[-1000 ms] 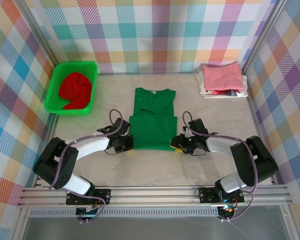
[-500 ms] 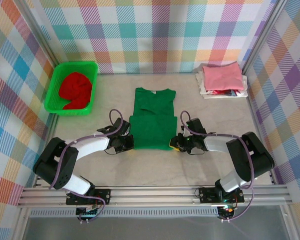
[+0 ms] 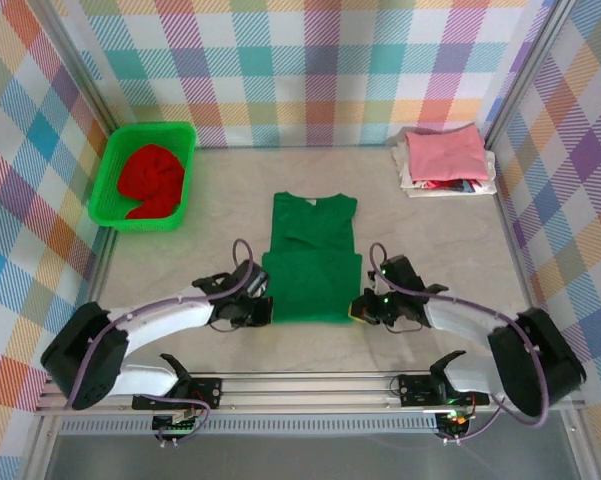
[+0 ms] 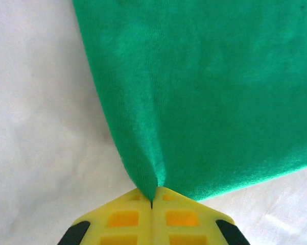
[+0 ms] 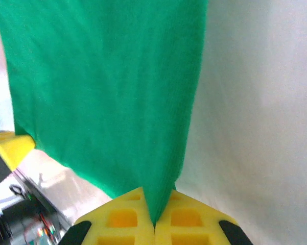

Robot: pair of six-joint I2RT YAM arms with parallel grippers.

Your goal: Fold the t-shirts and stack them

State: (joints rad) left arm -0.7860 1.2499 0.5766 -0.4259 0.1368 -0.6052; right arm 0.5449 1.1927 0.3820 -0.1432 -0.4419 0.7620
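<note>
Near corners of the dark green t-shirt (image 3: 313,262) are pinched by the left claw (image 4: 151,204) and right claw (image 5: 154,222), both clamped tight, apparently lifted off the tabletop (image 3: 430,230).

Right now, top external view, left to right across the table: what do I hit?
In order: bright green basket holding a red t-shirt → left gripper → dark green t-shirt → right gripper → pink t-shirt atop a folded stack.
</note>
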